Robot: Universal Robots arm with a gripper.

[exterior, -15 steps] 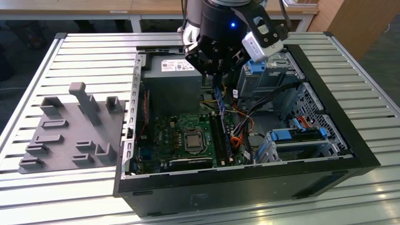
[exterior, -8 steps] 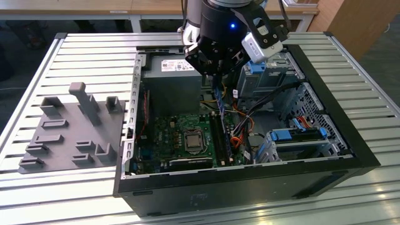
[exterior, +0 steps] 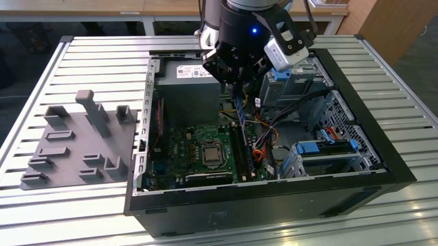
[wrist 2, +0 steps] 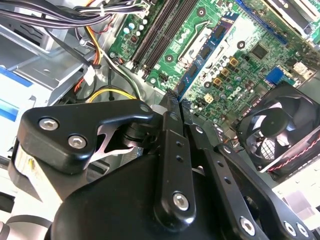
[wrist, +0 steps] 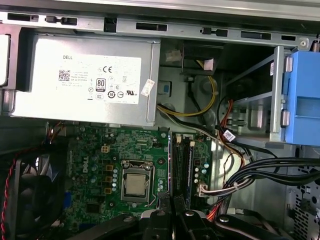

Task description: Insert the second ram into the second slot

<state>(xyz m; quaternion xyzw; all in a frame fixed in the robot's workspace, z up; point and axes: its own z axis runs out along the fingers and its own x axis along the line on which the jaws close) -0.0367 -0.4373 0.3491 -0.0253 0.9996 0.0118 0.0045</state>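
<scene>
Above the open computer case (exterior: 274,207) and its green motherboard (exterior: 184,148), the gripper (exterior: 237,84) is clenched on the second ram (exterior: 239,108). The ram hangs edge-down, clear of the board. The black memory slots (exterior: 241,148) lie below it. To my eye, a stick that is slightly tilted or off line could land on a slot wall or in the neighbouring slot, then bend or slip in the grip. The loose cables (exterior: 274,118) beside it might also snag it.
</scene>
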